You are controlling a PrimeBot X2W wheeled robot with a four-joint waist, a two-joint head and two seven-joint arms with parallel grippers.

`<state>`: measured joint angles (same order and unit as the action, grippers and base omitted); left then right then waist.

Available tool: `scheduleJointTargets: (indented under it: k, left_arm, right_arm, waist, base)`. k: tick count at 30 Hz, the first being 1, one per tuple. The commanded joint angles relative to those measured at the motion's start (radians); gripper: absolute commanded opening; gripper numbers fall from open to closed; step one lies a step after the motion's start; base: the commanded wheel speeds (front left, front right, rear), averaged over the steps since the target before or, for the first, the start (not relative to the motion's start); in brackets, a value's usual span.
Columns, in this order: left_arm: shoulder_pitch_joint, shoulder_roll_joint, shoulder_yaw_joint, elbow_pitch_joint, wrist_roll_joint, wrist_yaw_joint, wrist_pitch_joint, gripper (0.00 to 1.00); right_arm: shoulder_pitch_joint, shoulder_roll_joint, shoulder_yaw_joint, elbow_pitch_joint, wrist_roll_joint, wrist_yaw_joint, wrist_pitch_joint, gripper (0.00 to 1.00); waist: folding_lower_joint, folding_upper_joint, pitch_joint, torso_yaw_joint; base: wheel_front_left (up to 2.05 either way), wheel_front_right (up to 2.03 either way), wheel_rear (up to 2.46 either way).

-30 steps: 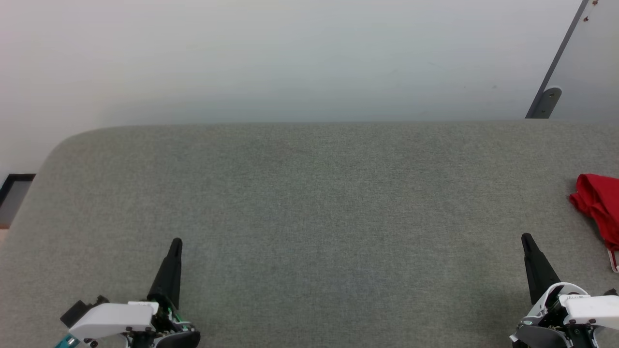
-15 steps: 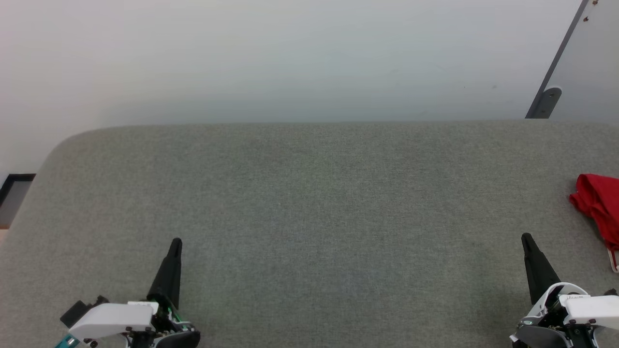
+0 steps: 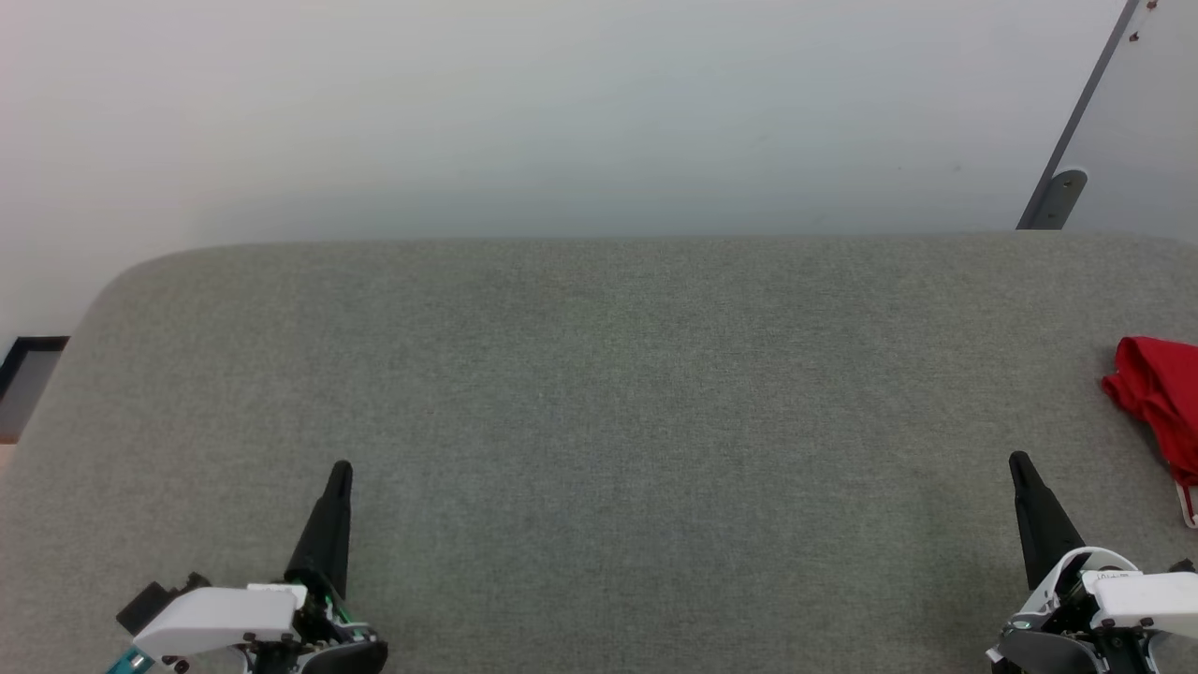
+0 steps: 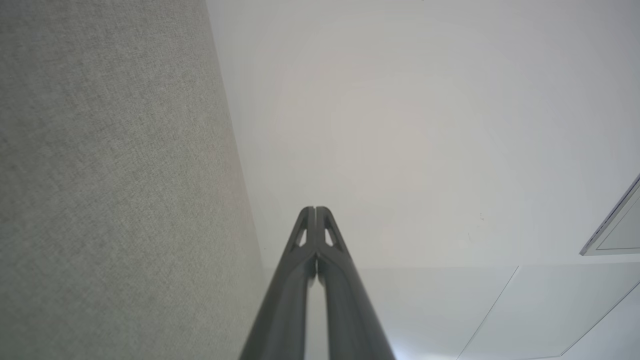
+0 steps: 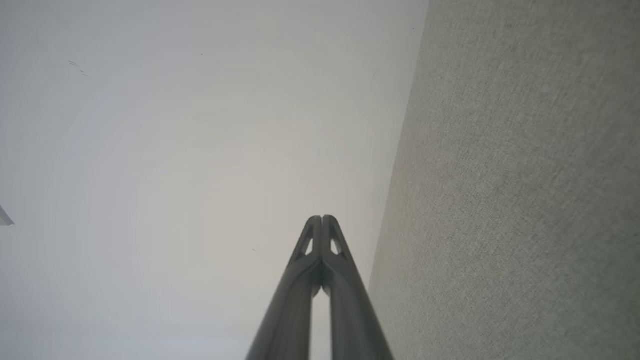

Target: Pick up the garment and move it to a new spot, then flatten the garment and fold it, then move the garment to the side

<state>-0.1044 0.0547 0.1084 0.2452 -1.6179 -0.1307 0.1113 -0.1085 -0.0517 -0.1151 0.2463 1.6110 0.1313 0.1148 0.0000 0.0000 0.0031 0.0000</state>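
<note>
The garment (image 3: 1161,402) is a bunched red heap with a bit of white trim, lying at the right edge of the head view and cut off by the frame. My right gripper (image 3: 1019,462) hovers low at the right, a short way left of the heap and apart from it, its tips (image 5: 322,218) pressed together with nothing between them. Far across the surface at the lower left, my left gripper (image 3: 341,470) is also shut and empty, its tips (image 4: 315,209) touching.
A wide grey fabric-covered table (image 3: 599,374) spans the head view, with a rounded far-left corner. Beyond its far edge is a pale wall (image 3: 562,112). A grey post (image 3: 1076,131) slants at the upper right.
</note>
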Motion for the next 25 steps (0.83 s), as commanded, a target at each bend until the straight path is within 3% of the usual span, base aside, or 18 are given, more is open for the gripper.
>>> scheduleJointTargets:
  k: [1, 25]
  left_arm:
    - [-0.010, -0.003, 0.003, 0.002, 0.003, 0.000, 0.002, 0.00]
    - [-0.010, -0.003, 0.005, 0.002, 0.005, 0.000, 0.002, 0.00]
  right_arm:
    - [-0.003, 0.004, 0.000, 0.000, 0.002, -0.001, 0.002, 0.00]
    - [-0.003, 0.004, 0.000, 0.000, 0.002, -0.001, 0.002, 0.00]
  waist:
    - [0.0000, 0.0000, 0.000, 0.000]
    - [0.0000, 0.0000, 0.000, 0.000]
  base:
    - [0.00, 0.00, 0.00]
    - [0.00, 0.00, 0.00]
